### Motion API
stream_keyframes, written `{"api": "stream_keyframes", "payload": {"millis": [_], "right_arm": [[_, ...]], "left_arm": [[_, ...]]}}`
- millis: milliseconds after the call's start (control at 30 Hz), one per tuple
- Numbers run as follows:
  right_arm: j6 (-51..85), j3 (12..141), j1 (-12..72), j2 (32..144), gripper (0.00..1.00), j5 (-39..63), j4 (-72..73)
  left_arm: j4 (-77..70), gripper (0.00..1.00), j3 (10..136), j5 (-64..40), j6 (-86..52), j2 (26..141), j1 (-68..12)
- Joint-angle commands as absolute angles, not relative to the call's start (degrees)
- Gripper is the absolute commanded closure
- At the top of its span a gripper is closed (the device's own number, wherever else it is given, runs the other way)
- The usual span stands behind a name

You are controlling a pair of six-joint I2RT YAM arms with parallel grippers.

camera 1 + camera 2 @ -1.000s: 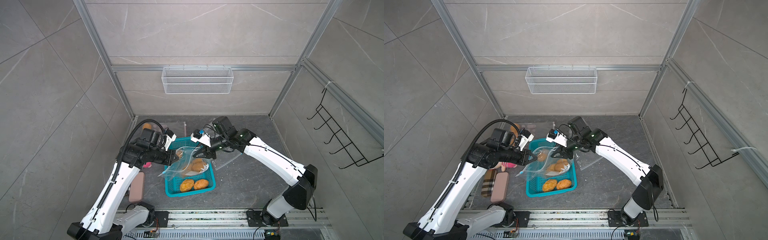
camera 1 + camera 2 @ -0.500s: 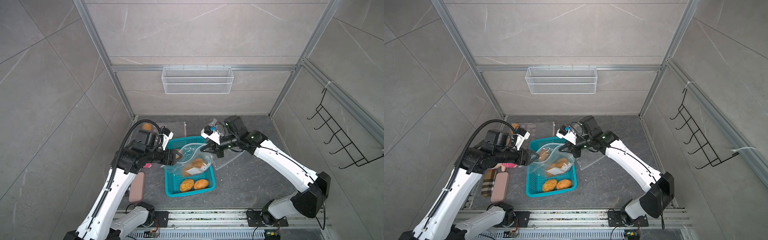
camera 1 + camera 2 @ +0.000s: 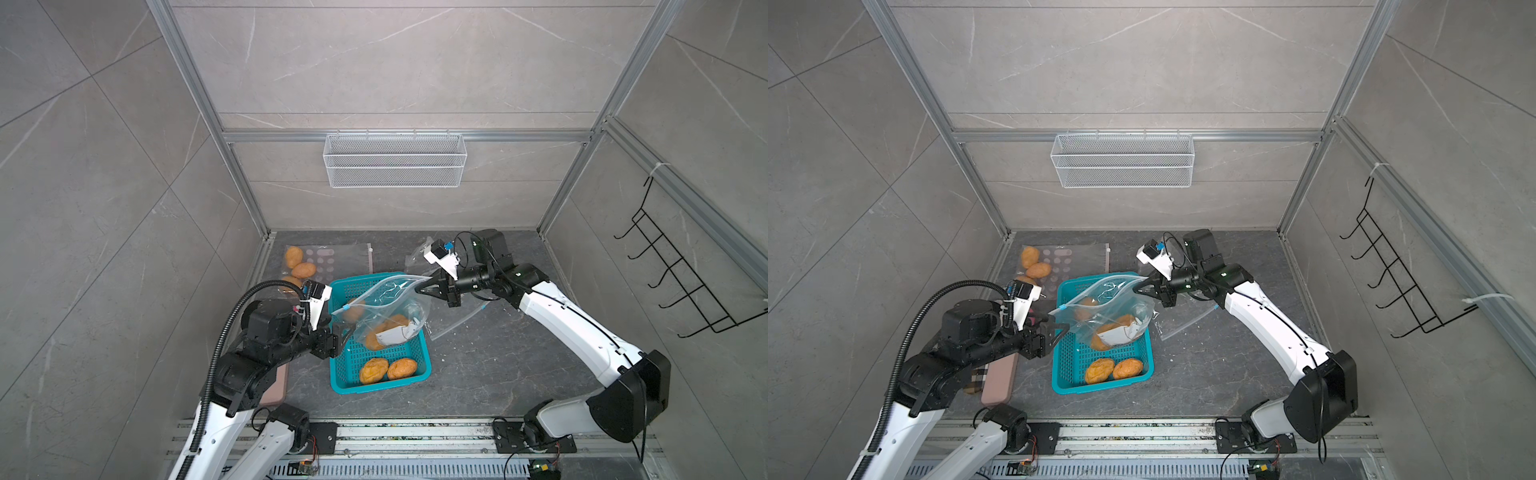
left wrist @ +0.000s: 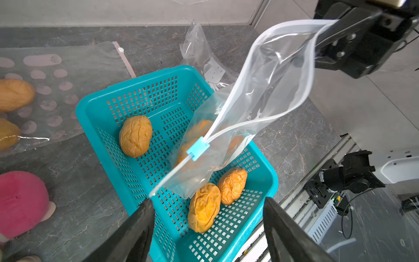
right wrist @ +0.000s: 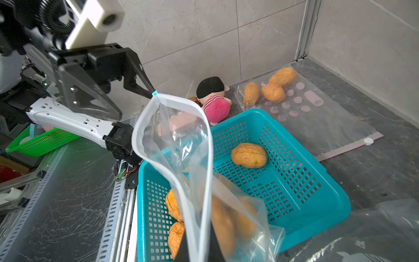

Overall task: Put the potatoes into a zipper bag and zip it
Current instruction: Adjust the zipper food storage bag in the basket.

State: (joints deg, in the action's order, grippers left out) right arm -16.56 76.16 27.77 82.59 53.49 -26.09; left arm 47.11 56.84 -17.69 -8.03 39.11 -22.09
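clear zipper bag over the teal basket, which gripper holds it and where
The right gripper is shut on the clear plastic zipper bag, at its zip-strip end opposite the blue slider; the left gripper is open, gripping nothing.

Light bright, even, diffuse, from overhead; we note only faint, soft-edged shadows on the dark floor (image 3: 478,374). Both top views sharp throughout, with wide-angle splay: frame posts (image 3: 201,104) lean outward toward the corners. Small white glints on the zipper bag (image 4: 274,74). In the left wrist view the fingers (image 4: 136,231) of the left gripper (image 4: 208,200) are blurred, close to the lens. In the right wrist view we find the bag's nearest part out of focus.
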Motion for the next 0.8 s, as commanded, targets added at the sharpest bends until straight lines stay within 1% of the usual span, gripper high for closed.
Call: {"api": "stream_keyframes", "payload": {"millis": [0, 167, 233, 300, 400, 467, 533, 567, 600, 767], "right_arm": [[-15.8, 75.6, 27.5, 81.6, 1.0, 56.3, -25.0], [-16.2, 75.8, 27.3, 81.5, 1.0, 57.7, -25.8], [-16.4, 75.8, 27.4, 81.8, 1.0, 57.6, -25.9], [-16.3, 75.9, 27.3, 82.2, 1.0, 57.5, -26.0], [-15.7, 75.9, 27.2, 82.5, 1.0, 57.9, -25.8], [-15.4, 76.0, 27.3, 82.6, 1.0, 58.4, -25.7], [-15.4, 76.0, 27.2, 82.3, 1.0, 58.4, -25.7], [-15.4, 75.9, 27.0, 82.3, 1.0, 58.2, -25.5], [-15.2, 75.8, 26.9, 82.3, 1.0, 58.3, -25.2], [-14.5, 75.9, 26.4, 82.5, 1.0, 58.1, -24.9]], "left_arm": [[40.9, 0.27, 55.2, -15.2, -6.9, 39.3, -22.0], [39.9, 0.29, 53.5, -13.1, -7.5, 40.0, -22.0], [39.1, 0.33, 53.0, -13.5, -7.2, 39.8, -22.0], [37.8, 0.41, 52.5, -15.3, -7.1, 39.6, -22.0], [35.8, 0.47, 51.2, -17.8, -7.6, 38.8, -22.0], [34.6, 0.54, 50.4, -19.1, -7.8, 37.9, -22.0], [33.7, 0.68, 49.9, -19.1, -8.0, 36.7, -22.0], [33.4, 0.73, 49.7, -19.1, -8.0, 36.1, -22.0], [33.2, 0.76, 49.3, -19.3, -8.1, 35.4, -22.0], [31.8, 0.85, 47.3, -20.5, -9.0, 32.3, -22.0]]}}
